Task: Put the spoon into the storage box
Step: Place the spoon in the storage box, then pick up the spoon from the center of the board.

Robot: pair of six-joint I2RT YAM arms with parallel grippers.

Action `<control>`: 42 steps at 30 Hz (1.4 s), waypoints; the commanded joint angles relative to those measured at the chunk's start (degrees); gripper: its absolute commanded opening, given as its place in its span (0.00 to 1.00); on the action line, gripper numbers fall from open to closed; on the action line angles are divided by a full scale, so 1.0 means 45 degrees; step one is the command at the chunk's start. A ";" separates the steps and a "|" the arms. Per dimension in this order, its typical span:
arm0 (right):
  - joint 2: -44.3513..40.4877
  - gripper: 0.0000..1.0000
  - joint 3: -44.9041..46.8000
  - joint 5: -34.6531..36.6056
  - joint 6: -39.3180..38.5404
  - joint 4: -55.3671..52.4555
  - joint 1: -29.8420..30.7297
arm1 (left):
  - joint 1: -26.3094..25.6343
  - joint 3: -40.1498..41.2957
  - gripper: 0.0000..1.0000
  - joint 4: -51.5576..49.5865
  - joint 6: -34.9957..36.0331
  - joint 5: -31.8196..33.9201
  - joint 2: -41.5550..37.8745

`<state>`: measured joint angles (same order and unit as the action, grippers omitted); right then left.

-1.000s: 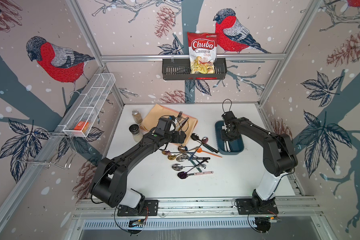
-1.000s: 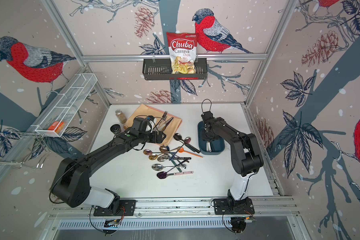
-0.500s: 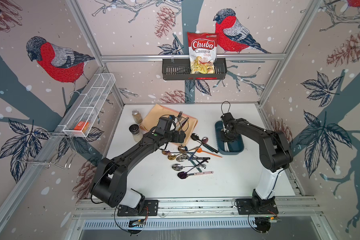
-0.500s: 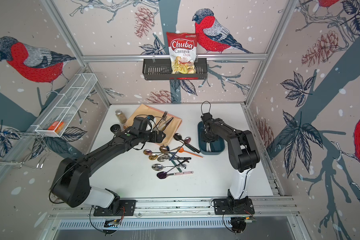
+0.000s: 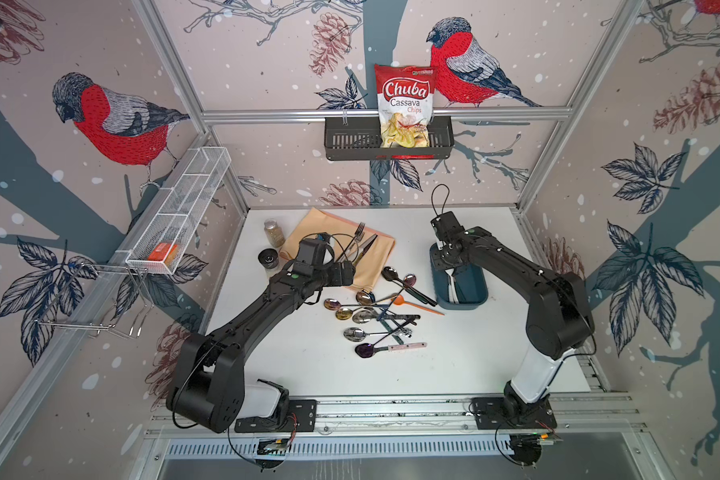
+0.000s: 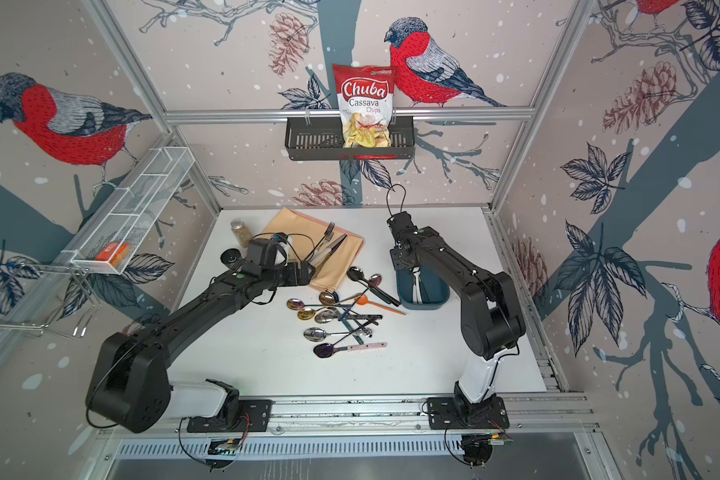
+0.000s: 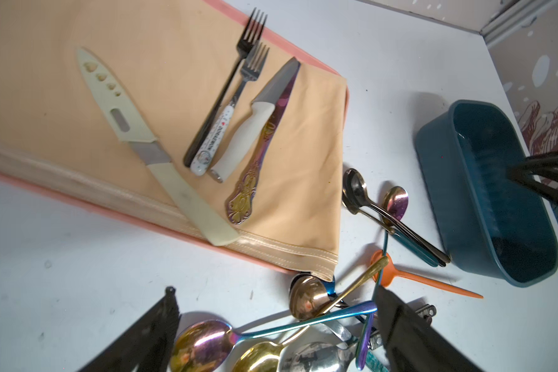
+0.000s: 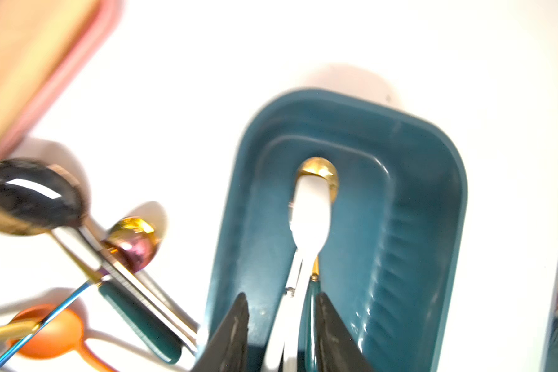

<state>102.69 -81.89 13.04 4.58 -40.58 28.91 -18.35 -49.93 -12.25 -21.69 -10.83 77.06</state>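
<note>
table (image 5: pixel 454 357): white, fills the middle of both top views; all the task's things lie on it.
left arm (image 5: pixel 246 324): reaches from the lower left up to centre frame, a little further left than a second ago. It has had no part in this step.
right arm (image 5: pixel 516 270): comes in from the lower right, with its wrist over the upper end of the box. Since a second ago the wrist has crept slightly toward the upper left.
cloth (image 5: pixel 321 220): peach, upper centre, well left of the box; not involved.
storage box (image 5: pixel 476 291): dark teal, right of centre in both top views, just right of the heap. The right wrist view shows three spoons lying lengthwise on the floor inside its walls (image 8: pixel 426 225).
spoon heap (image 5: pixel 375 320): a loose tangle at centre frame, looking as it did a second ago; plenty remains outside the box.
left gripper (image 7: pixel 276 290): at the lower edge of the left wrist view, fingers spread wide above the heap with nothing between them.
right gripper (image 8: pixel 281 296): bottom centre of the right wrist view, raised above the box. The jaws were nearly pinched a second ago and now stand parted above the spoon handles — released, by my judgement.
white spoon (image 8: pixel 311 212): centre of the right wrist view, resting in the box on top of a gold-bowled spoon (image 8: pixel 318 167) with a teal handle. I cannot tell which of the three was just let go. Either way this delivery looks finished — the gripper now needs to move clear of the box.
</note>
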 commanded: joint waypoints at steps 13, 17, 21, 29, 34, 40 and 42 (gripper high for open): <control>0.1933 0.40 -0.0296 -0.0735 -0.1563 -0.0144 0.1814 | 0.1890 0.1852 0.96 0.1010 -0.1369 -0.1653 -0.1303; 0.2141 0.40 -0.0051 -0.0880 -0.1623 -0.0086 0.1903 | 0.1893 0.1817 0.96 0.0849 -0.1342 -0.1646 -0.1365; 0.2250 0.41 0.0129 -0.0908 -0.1679 -0.0026 0.2043 | 0.1907 0.2017 0.96 0.0927 -0.1432 -0.1625 -0.1394; 0.2483 0.40 0.0413 -0.0825 -0.1664 0.0169 0.2167 | 0.1910 0.2004 0.96 0.1027 -0.1443 -0.1703 -0.1186; 0.2529 0.41 0.0540 -0.0938 -0.1623 0.0265 0.2218 | 0.1915 0.1909 0.97 0.0964 -0.1347 -0.1690 -0.1043; 0.2779 0.40 0.0483 -0.0964 -0.1550 0.0356 0.2248 | 0.1913 0.1874 0.96 0.1004 -0.1337 -0.1739 -0.0944; 0.2846 0.39 0.0444 -0.1143 -0.1531 0.0406 0.2229 | 0.1911 0.1855 0.96 0.0984 -0.1314 -0.1704 -0.0932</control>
<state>115.02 -79.59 9.10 -2.81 -39.18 38.92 -9.85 -41.08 -9.50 -28.23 -18.00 72.79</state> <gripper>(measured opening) 0.395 0.964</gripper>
